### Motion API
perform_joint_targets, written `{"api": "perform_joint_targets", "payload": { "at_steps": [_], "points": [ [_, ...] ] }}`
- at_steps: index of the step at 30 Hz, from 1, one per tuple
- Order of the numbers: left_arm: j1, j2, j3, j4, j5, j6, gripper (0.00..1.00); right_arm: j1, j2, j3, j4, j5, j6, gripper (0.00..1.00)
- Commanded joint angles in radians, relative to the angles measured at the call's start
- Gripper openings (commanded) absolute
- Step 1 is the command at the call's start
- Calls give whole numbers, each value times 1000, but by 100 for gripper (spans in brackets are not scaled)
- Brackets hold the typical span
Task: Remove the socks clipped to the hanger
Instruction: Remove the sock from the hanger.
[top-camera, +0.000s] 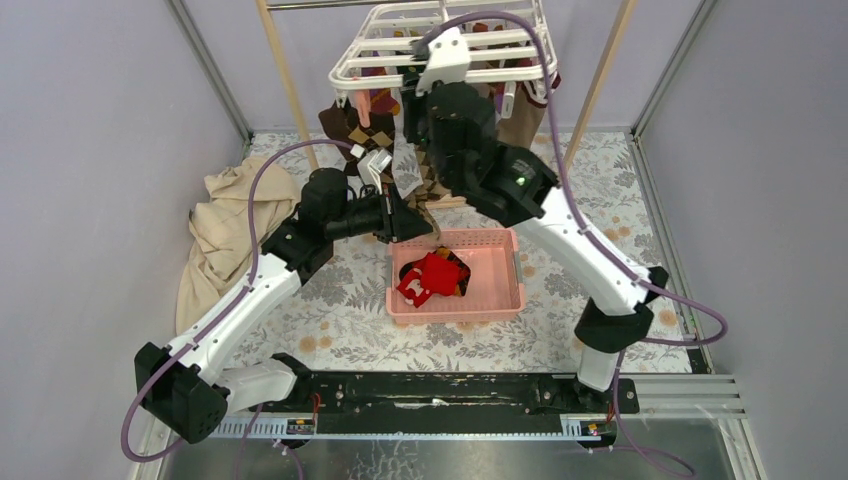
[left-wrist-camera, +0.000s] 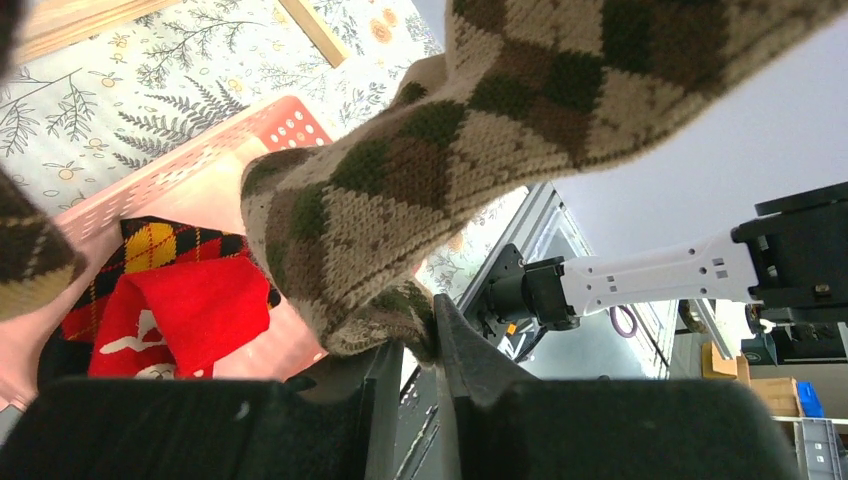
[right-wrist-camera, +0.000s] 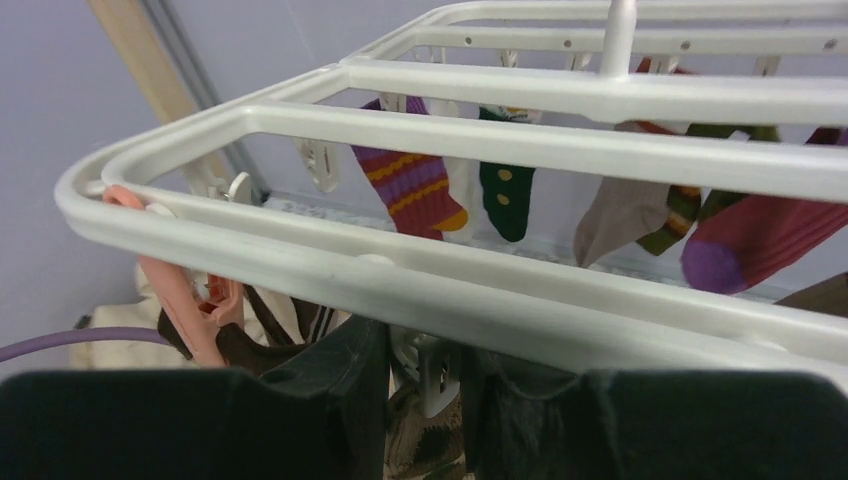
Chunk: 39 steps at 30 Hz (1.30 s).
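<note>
My left gripper (left-wrist-camera: 418, 335) is nearly closed, pinching the toe end of the brown argyle sock (left-wrist-camera: 480, 150), which stretches down from the hanger (right-wrist-camera: 400, 280). My right gripper (right-wrist-camera: 428, 400) sits just under the hanger's near rail, jaws narrowed onto a white clip (right-wrist-camera: 437, 372). A purple striped sock (right-wrist-camera: 415, 190) and a green sock (right-wrist-camera: 503, 195) dangle from the hanger's far bars. Below the hanger, a red sock (left-wrist-camera: 180, 310) in the pink basket (top-camera: 455, 312) bears white marks I cannot read.

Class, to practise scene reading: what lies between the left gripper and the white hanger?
An argyle sock: the left gripper pinches its lower end in the left wrist view; the top view shows it rising toward the hanger.
</note>
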<state>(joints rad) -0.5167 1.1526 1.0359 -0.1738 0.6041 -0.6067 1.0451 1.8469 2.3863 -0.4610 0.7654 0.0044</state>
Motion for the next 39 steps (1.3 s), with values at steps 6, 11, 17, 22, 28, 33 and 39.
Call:
{"api": "perform_joint_targets", "payload": {
  "at_steps": [6,11,17,22,28,33,39],
  "points": [
    [-6,15,42,23,-19,19,23,-174,-187,-170,-38,-328,263,7],
    [-6,27,86,12,-12,17,23,-198,-198,-176,-60,-338,262,18],
    [-6,42,99,7,-5,17,23,-203,-202,-171,-75,-323,246,31],
    [-15,44,91,11,-2,16,23,-203,-202,-177,-88,-324,241,52],
    [-24,44,74,13,-1,16,23,-204,-264,-318,-43,-323,257,67],
    [-39,27,48,13,-13,13,23,-207,-352,-471,-4,-325,282,73],
    [-60,-2,9,12,-31,9,25,-212,-463,-681,43,-361,320,75]
  ]
}}
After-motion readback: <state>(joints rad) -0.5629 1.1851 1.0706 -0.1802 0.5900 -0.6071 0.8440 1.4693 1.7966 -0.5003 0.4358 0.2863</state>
